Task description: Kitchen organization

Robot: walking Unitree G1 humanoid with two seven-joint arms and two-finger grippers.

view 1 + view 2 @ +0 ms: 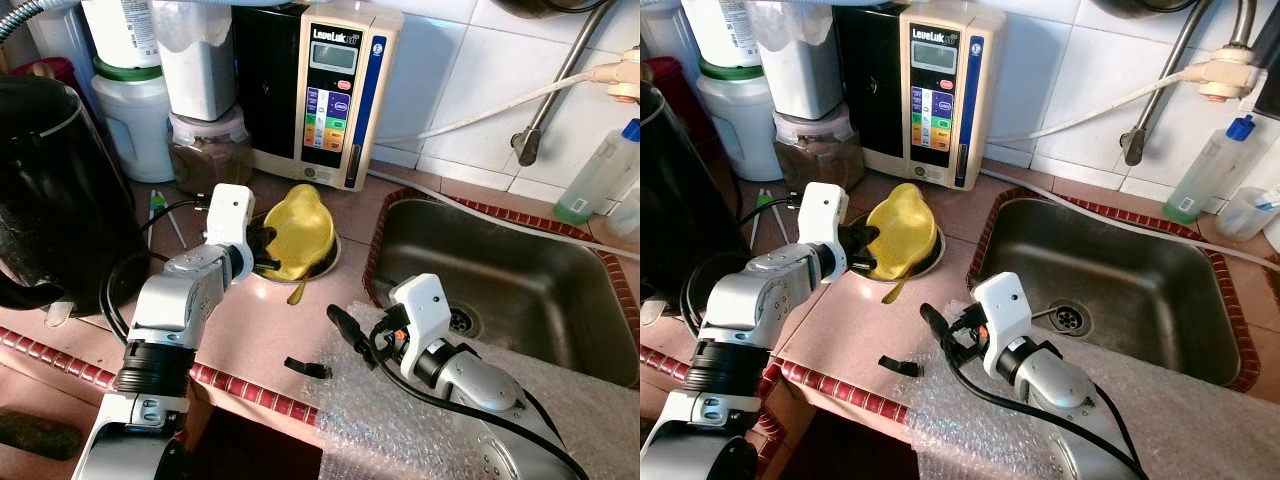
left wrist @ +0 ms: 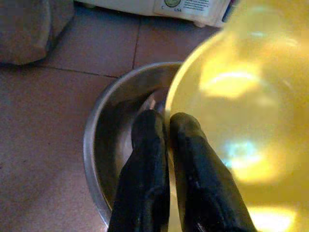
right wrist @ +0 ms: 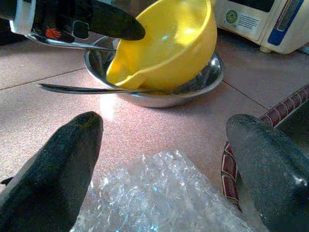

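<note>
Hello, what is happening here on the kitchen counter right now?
The robot works at a tiled counter beside the sink. Its left gripper is shut on the rim of a yellow bowl, which sits tilted inside a steel bowl. The right gripper is open and holds nothing; it hangs above a sheet of bubble wrap at the counter's front edge, pointing toward the bowls.

A water ionizer (image 1: 335,95) stands against the tiled wall beside several jars (image 1: 135,115), left of the sink (image 1: 520,285).
</note>
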